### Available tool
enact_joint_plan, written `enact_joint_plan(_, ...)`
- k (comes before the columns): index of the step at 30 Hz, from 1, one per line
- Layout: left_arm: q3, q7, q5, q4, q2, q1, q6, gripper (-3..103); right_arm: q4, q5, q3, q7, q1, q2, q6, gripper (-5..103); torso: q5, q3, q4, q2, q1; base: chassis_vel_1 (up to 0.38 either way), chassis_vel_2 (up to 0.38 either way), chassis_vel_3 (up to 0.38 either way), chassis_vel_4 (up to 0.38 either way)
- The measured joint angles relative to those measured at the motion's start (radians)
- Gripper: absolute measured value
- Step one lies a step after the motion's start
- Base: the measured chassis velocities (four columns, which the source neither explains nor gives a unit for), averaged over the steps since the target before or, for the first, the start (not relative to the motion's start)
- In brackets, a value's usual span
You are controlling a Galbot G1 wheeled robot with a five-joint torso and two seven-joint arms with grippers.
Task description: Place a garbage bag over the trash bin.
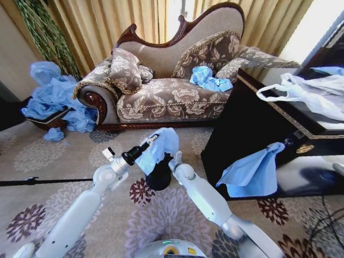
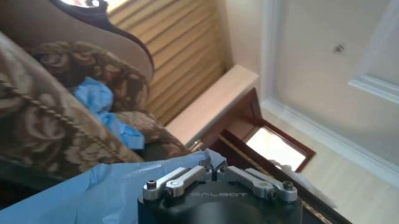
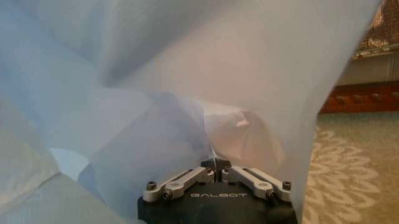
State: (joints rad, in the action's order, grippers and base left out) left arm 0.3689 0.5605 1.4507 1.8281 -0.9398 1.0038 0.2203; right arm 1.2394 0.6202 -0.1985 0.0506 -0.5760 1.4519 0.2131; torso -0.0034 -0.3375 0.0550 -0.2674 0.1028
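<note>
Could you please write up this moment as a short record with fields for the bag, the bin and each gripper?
garbage bag: light blue film, held up between both grippers, draped over the bin's top
trash bin: black, round, standing on the patterned carpet before the sofa, its upper part hidden by the bag
left gripper: shut on the garbage bag's edge, above the bin
right gripper: shut on the garbage bag, beside the bin
bag over rim: cannot tell
</note>
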Motion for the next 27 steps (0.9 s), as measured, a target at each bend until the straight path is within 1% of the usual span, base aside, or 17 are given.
enact_joint_plan(3, 0.018, 0.000, 0.019, -0.051, -0.020, 0.010, 0.000, 0, -0.030, -0.010, -0.003, -0.003, 0.008, 0.006, 0.001, 0, 0.0001, 0.000, -0.0002, 0.000, 0.000, 0.000, 0.000, 0.000, 0.000)
enact_joint_plan(4, 0.018, 0.000, 0.019, -0.051, -0.020, 0.010, 0.000, 0, -0.030, -0.010, -0.003, -0.003, 0.008, 0.006, 0.001, 0, 0.0001, 0.000, -0.0002, 0.000, 0.000, 0.000, 0.000, 0.000, 0.000)
enact_joint_plan(5, 0.018, -0.007, 0.026, -0.080, -0.035, 0.004, -0.002, 0, -0.031, -0.011, -0.006, -0.005, 0.008, -0.002, 0.006, 0, 0.0001, 0.000, -0.0002, 0.000, 0.000, 0.000, 0.000, 0.000, 0.000)
enact_joint_plan(7, 0.020, -0.027, 0.037, -0.111, -0.058, 0.000, -0.007, 0, -0.032, -0.010, -0.014, -0.008, 0.006, -0.013, 0.020, 0, -0.0004, 0.000, 0.0010, 0.000, 0.000, 0.000, 0.000, 0.000, 0.000)
enact_joint_plan(8, 0.020, -0.027, 0.037, -0.111, -0.058, 0.000, -0.007, 0, -0.032, -0.010, -0.014, -0.008, 0.006, -0.013, 0.020, 0, -0.0004, 0.000, 0.0010, 0.000, 0.000, 0.000, 0.000, 0.000, 0.000)
enact_joint_plan(10, 0.028, -0.072, 0.057, -0.133, -0.091, 0.002, -0.020, 0, -0.016, 0.005, -0.025, -0.024, 0.005, -0.031, 0.067, 0, 0.0001, 0.000, 0.0006, 0.000, 0.000, 0.000, 0.000, 0.000, 0.000)
enact_joint_plan(12, 0.034, -0.108, 0.070, -0.140, -0.116, 0.005, -0.029, 0, 0.003, 0.028, -0.029, -0.041, 0.009, -0.042, 0.148, 0, 0.0000, 0.000, 0.0002, 0.000, 0.000, 0.000, 0.000, 0.000, 0.000)
enact_joint_plan(13, 0.034, -0.108, 0.070, -0.140, -0.116, 0.005, -0.029, 0, 0.003, 0.028, -0.029, -0.041, 0.009, -0.042, 0.148, 0, 0.0000, 0.000, 0.0002, 0.000, 0.000, 0.000, 0.000, 0.000, 0.000)
enact_joint_plan(15, 0.035, -0.145, 0.080, -0.144, -0.138, 0.005, -0.040, 0, -0.006, 0.038, -0.030, -0.058, 0.022, -0.042, 0.204, 0, 0.0000, 0.000, 0.0003, 0.000, 0.000, 0.000, 0.000, 0.000, 0.000)
enact_joint_plan(17, 0.035, -0.176, 0.087, -0.147, -0.152, 0.003, -0.051, 0, -0.039, 0.035, -0.028, -0.076, 0.037, -0.027, 0.237, 0, 0.0001, 0.000, 0.0004, 0.000, 0.000, 0.000, 0.000, 0.000, 0.000)
enact_joint_plan(18, 0.035, -0.192, 0.089, -0.149, -0.158, 0.001, -0.056, 0, -0.051, 0.035, -0.026, -0.081, 0.043, -0.018, 0.253, 0, 0.0000, 0.000, 0.0002, 0.000, 0.000, 0.000, 0.000, 0.000, 0.000)
enact_joint_plan(19, 0.035, -0.192, 0.089, -0.149, -0.158, 0.001, -0.056, 0, -0.051, 0.035, -0.026, -0.081, 0.043, -0.018, 0.253, 0, 0.0000, 0.000, 0.0002, 0.000, 0.000, 0.000, 0.000, 0.000, 0.000)
enact_joint_plan(21, 0.034, -0.232, 0.098, -0.154, -0.170, -0.004, -0.067, 0, -0.072, 0.042, -0.025, -0.083, 0.057, -0.003, 0.277, 0, 0.0002, 0.000, -0.0001, 0.000, 0.000, 0.000, 0.000, 0.000, 0.000)
enact_joint_plan(23, 0.034, -0.278, 0.112, -0.160, -0.186, -0.007, -0.077, 0, -0.089, 0.043, -0.027, -0.090, 0.069, 0.005, 0.311, 0, 0.0000, 0.000, 0.0002, 0.000, 0.000, 0.000, 0.000, 0.000, 0.000)
enact_joint_plan(24, 0.034, -0.278, 0.112, -0.160, -0.186, -0.007, -0.077, 0, -0.089, 0.043, -0.027, -0.090, 0.069, 0.005, 0.311, 0, 0.0000, 0.000, 0.0002, 0.000, 0.000, 0.000, 0.000, 0.000, 0.000)
enact_joint_plan(26, 0.035, -0.313, 0.125, -0.159, -0.202, -0.006, -0.079, 0, -0.108, 0.040, -0.027, -0.091, 0.077, 0.016, 0.332, 0, 0.0000, 0.000, 0.0004, 0.000, 0.000, 0.000, 0.000, 0.000, 0.000)
enact_joint_plan(27, 0.034, -0.320, 0.125, -0.154, -0.206, -0.002, -0.080, 0, -0.108, 0.039, -0.027, -0.089, 0.078, 0.018, 0.332, 0, 0.0000, 0.000, 0.0003, 0.000, 0.000, 0.000, 0.000, 0.000, 0.000)
